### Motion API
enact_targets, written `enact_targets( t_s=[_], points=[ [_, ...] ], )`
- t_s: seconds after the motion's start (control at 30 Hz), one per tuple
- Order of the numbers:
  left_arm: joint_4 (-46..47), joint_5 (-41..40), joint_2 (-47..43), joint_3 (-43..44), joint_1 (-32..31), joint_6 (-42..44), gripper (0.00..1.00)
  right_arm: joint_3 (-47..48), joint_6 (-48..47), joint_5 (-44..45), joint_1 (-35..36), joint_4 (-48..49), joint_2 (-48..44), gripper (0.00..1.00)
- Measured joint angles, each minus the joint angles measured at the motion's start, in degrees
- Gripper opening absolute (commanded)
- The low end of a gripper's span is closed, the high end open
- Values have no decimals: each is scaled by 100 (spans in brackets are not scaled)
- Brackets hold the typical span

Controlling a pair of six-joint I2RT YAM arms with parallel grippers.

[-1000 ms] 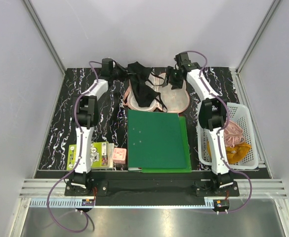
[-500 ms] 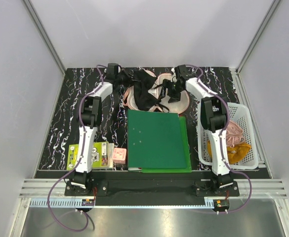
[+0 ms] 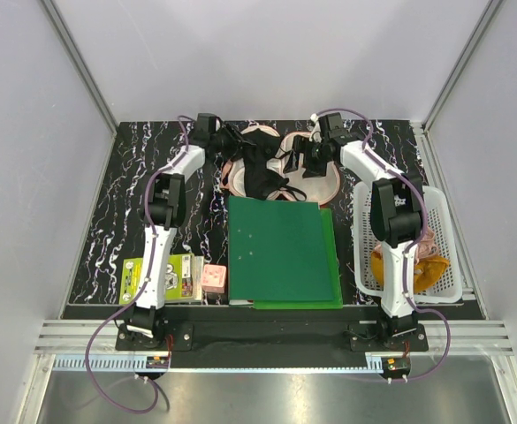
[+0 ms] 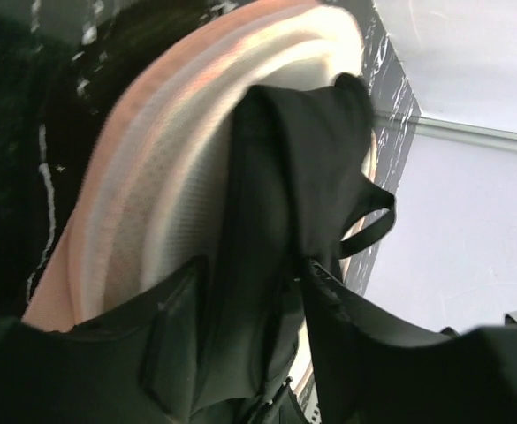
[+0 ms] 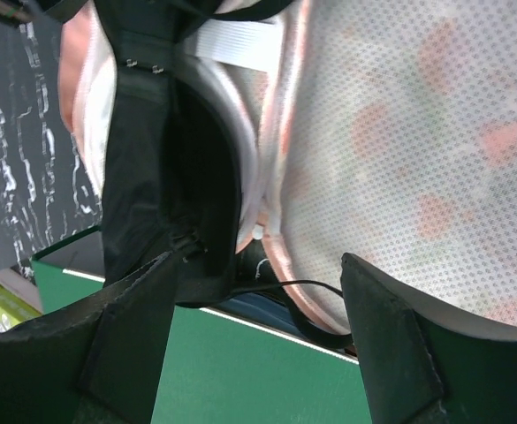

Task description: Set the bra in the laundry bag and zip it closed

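The laundry bag [image 3: 322, 183] lies open at the back of the table, pale inside up. It also shows in the left wrist view [image 4: 143, 177] and the right wrist view [image 5: 399, 132]. The black bra [image 3: 258, 172] is draped over the bag's left half, its straps trailing. My left gripper [image 3: 224, 140] sits at the bag's back left, half open around the bra's fabric [image 4: 293, 168], which runs between its fingers [image 4: 249, 269]. My right gripper [image 3: 293, 162] is open over the bag's middle seam and near edge [image 5: 256, 258]. The bra [image 5: 143, 159] is by its left finger, and a thin strap lies below.
A green folder [image 3: 280, 247] lies just in front of the bag. A white plastic basket [image 3: 453, 265] with pink and mustard cloths stands at the right. A small pink box [image 3: 214, 278] and a green booklet [image 3: 174, 274] lie at the front left.
My left gripper has moved down towards the bag and is opening around the bra. My right gripper has moved towards the front over the bag's middle.
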Motion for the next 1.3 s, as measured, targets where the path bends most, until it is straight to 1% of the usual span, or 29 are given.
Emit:
enact_targets(
  t_s=[0.07,0.27,0.37,0.47,0.57,0.6,0.67,0.7,0.8,0.83,1.07,1.17,1.3],
  points=[
    [-127,-52,0,131,0,122,53,-114,-35,-90,2,98,-76,83],
    [-507,-229,-52,258,0,621,54,-444,-146,-577,4,173,-111,84],
    [-625,-262,-223,13,0,848,52,-444,-168,-752,9,223,-111,84],
    [-739,-269,-494,-326,-4,1080,51,-444,-170,-881,9,275,-98,80],
    [-809,-275,-640,-472,-24,1274,43,-402,-136,-1001,11,337,-20,75],
    [-811,-275,-640,-472,-26,1296,35,-382,-116,-1032,13,361,28,73],
    [-828,-273,-640,-470,-37,1344,25,-348,-83,-1062,22,398,114,70],
    [-848,-273,-638,-466,-39,1349,13,-332,-66,-1093,26,404,160,70],
    [-920,-282,-634,-367,-50,1405,1,-284,-26,-1117,46,417,282,68],
    [-935,-297,-634,-313,-55,1438,0,-284,-17,-1117,57,413,304,68],
    [-984,-411,-474,269,-70,1565,0,-234,122,-1086,85,420,323,67],
    [-953,-411,-363,378,-70,1567,0,-192,221,-1088,85,428,323,68],
    [-966,-409,-227,380,-68,1602,0,-190,247,-1086,85,459,323,74]
  ],
)
